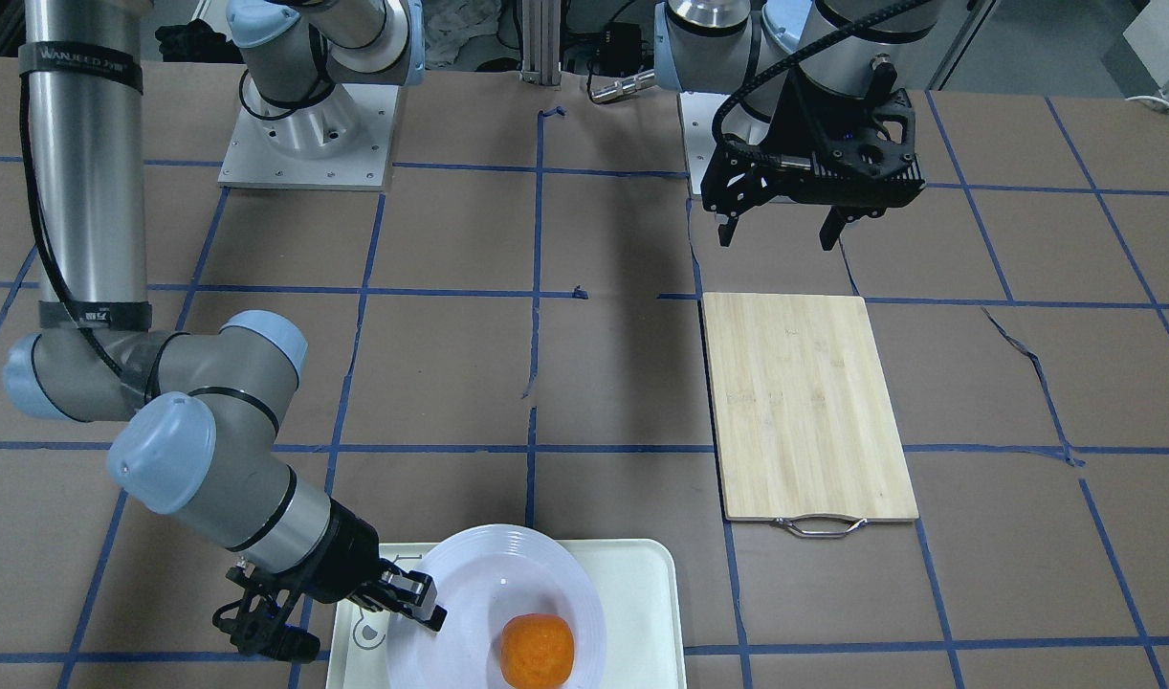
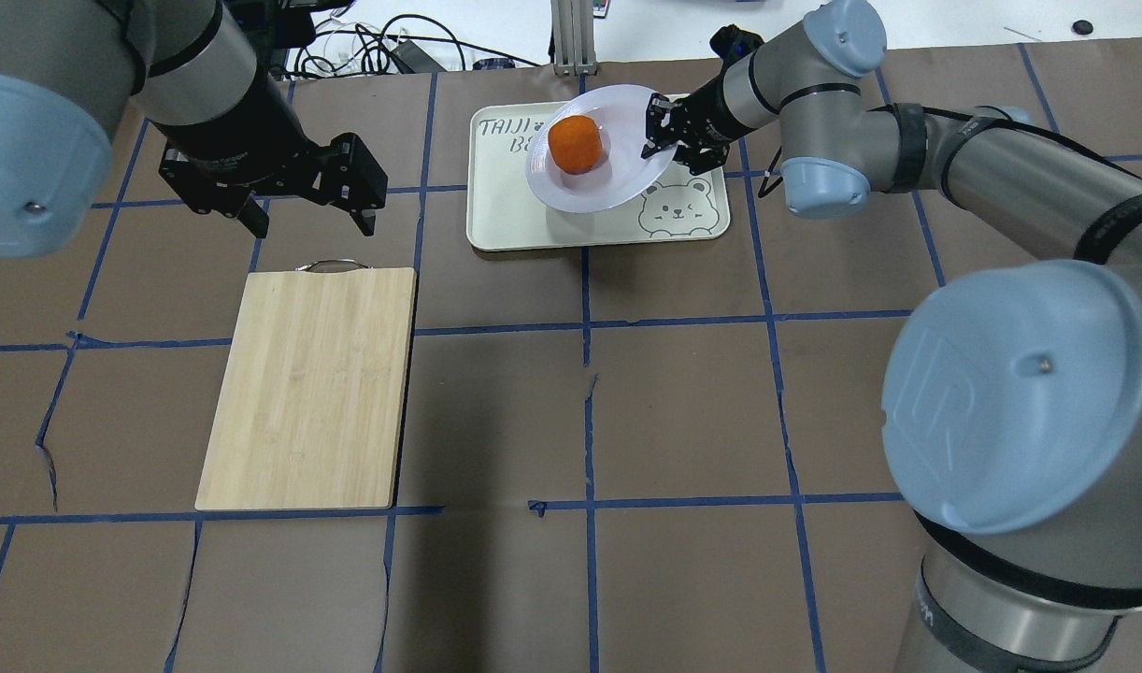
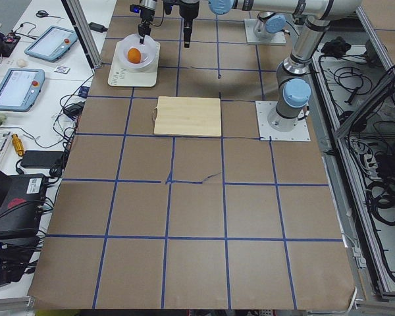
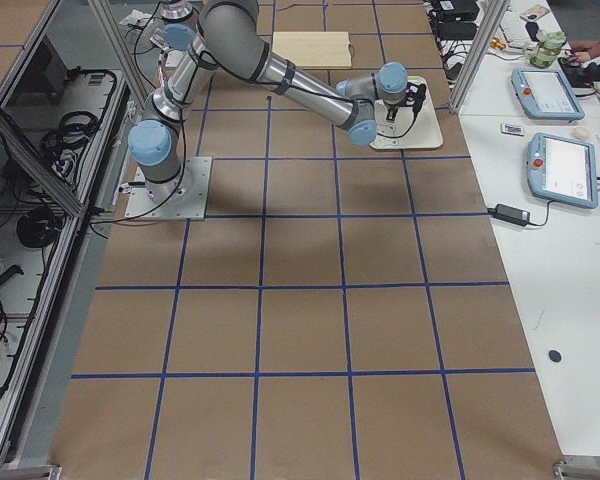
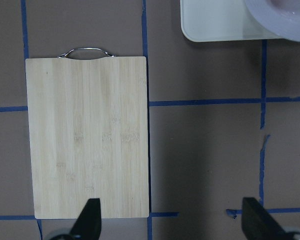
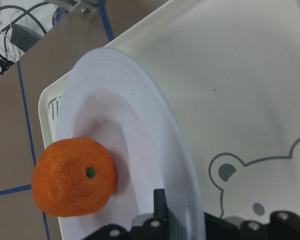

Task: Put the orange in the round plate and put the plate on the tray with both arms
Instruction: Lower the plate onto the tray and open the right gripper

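Setting the round plate [image 2: 618,178] down on the tray [image 2: 534,229] looks like the step in hand, since the fruit is already aboard. Well to the left of the tray, the left end effector [image 2: 312,224] hangs above the counter [image 2: 683,411] with its fingers apart and nothing between them, high up and about midway along the bamboo cutting board [image 2: 309,388]. The plate is over the tray's far half and appears tilted, its right side raised. Whether its low side touches the tray cannot be told. The orange [image 2: 576,143] rests in the plate's well, toward the tray's left. At the tray's right side, near the bear-face corner, the right end effector [image 2: 657,131] is clamped on the plate's rim. The next move probably calls for lowering that rim gently until the plate lies flat inside the tray's lip, slowly enough that the orange does not roll. The fingers should part only once the plate is settled.
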Robot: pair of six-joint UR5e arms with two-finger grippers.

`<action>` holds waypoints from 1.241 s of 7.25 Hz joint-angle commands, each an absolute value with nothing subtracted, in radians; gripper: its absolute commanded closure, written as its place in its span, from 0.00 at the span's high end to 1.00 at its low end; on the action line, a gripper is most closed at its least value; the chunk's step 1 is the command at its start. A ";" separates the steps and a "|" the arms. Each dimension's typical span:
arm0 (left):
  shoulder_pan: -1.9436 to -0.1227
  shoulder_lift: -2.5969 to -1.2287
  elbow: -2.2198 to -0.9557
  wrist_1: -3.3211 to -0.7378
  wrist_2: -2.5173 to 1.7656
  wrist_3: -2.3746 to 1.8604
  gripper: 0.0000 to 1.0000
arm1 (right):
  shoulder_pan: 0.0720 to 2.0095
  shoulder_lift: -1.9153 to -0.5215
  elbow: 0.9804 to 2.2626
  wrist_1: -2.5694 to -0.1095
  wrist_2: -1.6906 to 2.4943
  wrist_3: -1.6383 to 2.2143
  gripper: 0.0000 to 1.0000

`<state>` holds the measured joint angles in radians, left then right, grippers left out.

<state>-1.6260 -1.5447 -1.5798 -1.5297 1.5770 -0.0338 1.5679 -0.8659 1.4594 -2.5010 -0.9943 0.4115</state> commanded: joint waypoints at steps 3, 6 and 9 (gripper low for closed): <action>-1.626 -1.545 -1.578 -1.531 1.578 -0.034 1.00 | 1.568 -0.813 1.448 -2.554 -0.979 0.410 0.00; -1.626 -1.545 -1.578 -1.531 1.578 -0.034 1.00 | 1.568 -0.821 1.457 -2.554 -1.000 0.411 0.62; -1.626 -1.545 -1.578 -1.529 1.578 -0.034 1.00 | 1.540 -0.905 1.459 -2.469 -1.226 0.248 1.00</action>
